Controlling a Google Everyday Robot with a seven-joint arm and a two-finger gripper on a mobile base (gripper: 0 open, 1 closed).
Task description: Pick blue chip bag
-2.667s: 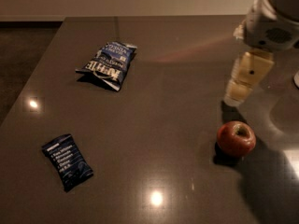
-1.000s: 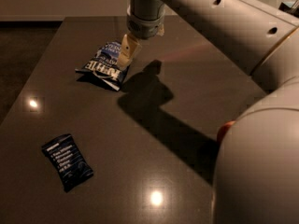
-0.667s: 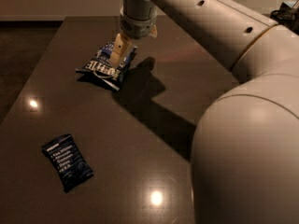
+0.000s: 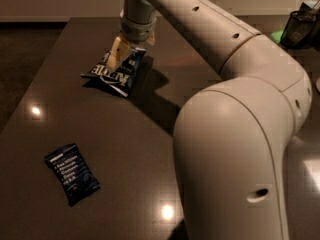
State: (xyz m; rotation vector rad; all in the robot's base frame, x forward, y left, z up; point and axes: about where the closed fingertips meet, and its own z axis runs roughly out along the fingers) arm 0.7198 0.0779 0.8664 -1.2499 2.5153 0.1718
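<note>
The blue chip bag [image 4: 114, 75] lies on the dark table [image 4: 60, 109] at the far left, crinkled, with white "KETTLE" lettering facing up. My gripper [image 4: 116, 55] hangs from the long white arm [image 4: 235, 99] and has come down on the bag's far, upper end, touching or almost touching it. The bag rests on the table. The arm's large elbow fills the right half of the view.
A smaller flat dark-blue bar wrapper [image 4: 72, 173] lies near the table's front left. A black mesh basket [image 4: 300, 26] and something green [image 4: 276, 35] stand at the far right. The table's left edge [image 4: 30, 94] runs close to the bag.
The arm has swung from the right side across to the chip bag and lowered the gripper onto its far end. The arm now hides the red apple seen earlier.
</note>
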